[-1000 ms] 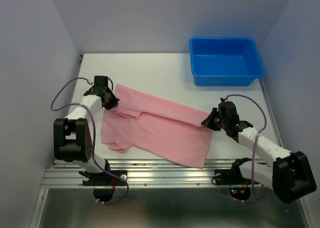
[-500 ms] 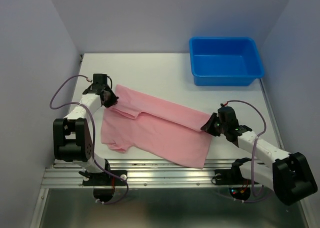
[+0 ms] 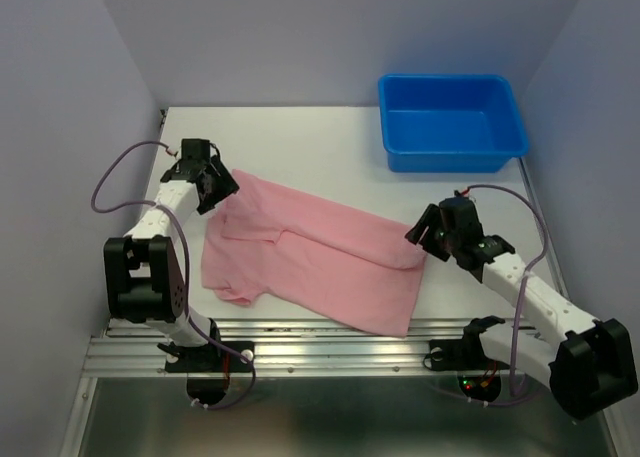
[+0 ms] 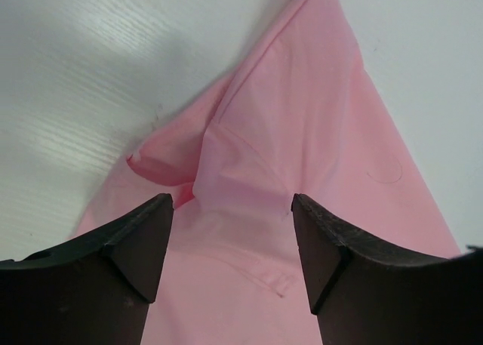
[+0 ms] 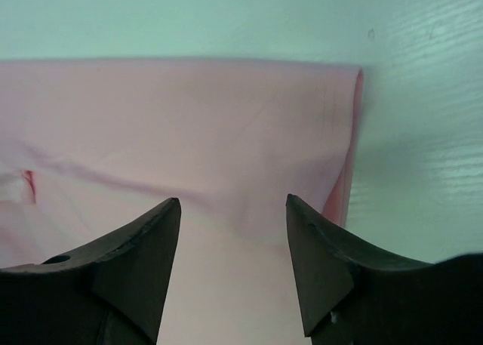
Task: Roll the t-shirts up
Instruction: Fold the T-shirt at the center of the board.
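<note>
Pink, thin fabric is spread over the near middle of the white table [image 3: 300, 137]: the shirt [image 3: 310, 257] is laid flat, slanting from far left to near right. A long band of it is folded over along its far edge, and a short sleeve is seen at its near left corner.

The left gripper [image 3: 222, 191] is held at the shirt's far left corner. In the left wrist view the shirt [image 4: 317, 133] is seen below this gripper [image 4: 230, 209], with a small raised pucker and a seam under the gap. The jaws are spread wide and nothing is pinched between them. Bare table [image 4: 75, 73] is seen to the left of the cloth.

The right gripper [image 3: 422, 237] is held at the right end of the folded band. In the right wrist view the folded edge of the shirt [image 5: 189, 133] is seen ending just right of the gripper [image 5: 232, 205], with table [image 5: 415, 133] beyond it. These jaws are also parted, with the cloth below them and not gripped.

A blue tub [image 3: 450, 160] is set at the far right of the table, well apart from the shirt.
</note>
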### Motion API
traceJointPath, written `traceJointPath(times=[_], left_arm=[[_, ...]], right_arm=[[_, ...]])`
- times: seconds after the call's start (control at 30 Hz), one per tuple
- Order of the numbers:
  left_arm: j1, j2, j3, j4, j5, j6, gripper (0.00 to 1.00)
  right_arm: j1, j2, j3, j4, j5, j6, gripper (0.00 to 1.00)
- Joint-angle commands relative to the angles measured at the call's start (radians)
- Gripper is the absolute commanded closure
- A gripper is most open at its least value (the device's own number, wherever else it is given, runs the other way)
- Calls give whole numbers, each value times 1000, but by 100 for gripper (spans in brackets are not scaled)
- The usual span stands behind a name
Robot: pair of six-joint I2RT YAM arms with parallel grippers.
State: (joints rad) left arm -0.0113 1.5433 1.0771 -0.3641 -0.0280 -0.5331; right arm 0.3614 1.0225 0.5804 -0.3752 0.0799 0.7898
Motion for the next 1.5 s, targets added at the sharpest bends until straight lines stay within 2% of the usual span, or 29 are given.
traceJointPath(times=[0.0, 0.13, 0.17, 0.23, 0.27, 0.37, 0.43, 0.53, 0.7, 1.0, 1.2, 1.33, 1.43, 1.47], left_arm=[[-21, -48, 98, -18, -66, 27, 27], [-56, -3, 135, -10, -47, 31, 35], [-78, 7, 144, -4, -43, 32, 38], [-96, 41, 150, 11, -20, 32, 42], [-108, 53, 156, 25, -7, 32, 44], [-133, 113, 188, 25, 11, 35, 48], [-139, 164, 207, 22, 14, 42, 52], [-138, 218, 218, 31, 16, 47, 55], [-138, 302, 231, 33, 7, 29, 55], [-138, 462, 357, 14, 17, 33, 54], [-139, 626, 611, -47, 23, 65, 54], [-153, 724, 788, -104, 23, 93, 52], [-167, 751, 917, -163, 19, 125, 49], [-170, 747, 954, -173, 19, 133, 48]], right_arm=[[5, -1, 85, -56, 127, 6, 38], [5, 86, 108, -42, 138, 15, 53], [5, 103, 114, -41, 139, 15, 61], [5, 126, 111, 1, 123, 2, 66], [5, 158, 111, 5, 121, -1, 73], [5, 261, 125, 25, 107, -26, 82], [5, 316, 137, 27, 97, -34, 84], [5, 363, 138, 47, 103, -35, 85], [5, 433, 139, 71, 147, -44, 85], [-44, 628, 196, 156, 161, -73, 83], [-91, 731, 318, 164, 210, -127, 83], [-118, 732, 363, 159, 204, -146, 83], [-118, 694, 363, 151, 198, -153, 79], [-118, 680, 357, 150, 195, -155, 75]])
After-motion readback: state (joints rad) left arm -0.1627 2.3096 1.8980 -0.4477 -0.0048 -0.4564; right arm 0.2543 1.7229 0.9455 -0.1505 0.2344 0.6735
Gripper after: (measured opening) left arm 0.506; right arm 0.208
